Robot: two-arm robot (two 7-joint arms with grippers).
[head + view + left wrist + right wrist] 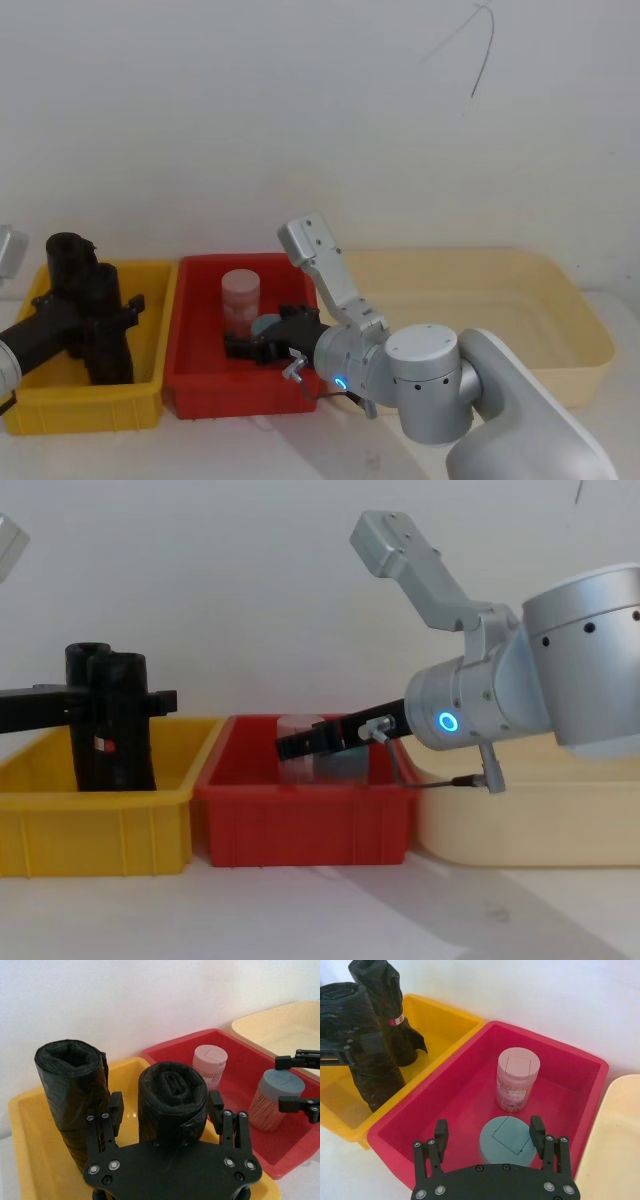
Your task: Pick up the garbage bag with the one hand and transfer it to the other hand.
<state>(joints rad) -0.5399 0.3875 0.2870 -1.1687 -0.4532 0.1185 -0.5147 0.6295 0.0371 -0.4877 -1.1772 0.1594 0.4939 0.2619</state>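
Two black rolls stand upright in the yellow bin [90, 408]. The garbage bag [172, 1102] is the nearer roll; the other roll [382, 1005] carries a small red mark. My left gripper [166, 1107] is open, one finger on each side of the garbage bag [105, 320] about halfway up, with a small gap showing at one finger. My right gripper [489, 1132], on the blue-ringed arm, hangs open over the red bin [420, 1110], its fingers straddling a grey-lidded jar [507, 1140] without closing on it.
A pink-lidded jar [516, 1077] stands farther back in the red bin [230, 395]. A large cream tub [520, 300] sits to the right of it. The three containers stand side by side against a white wall.
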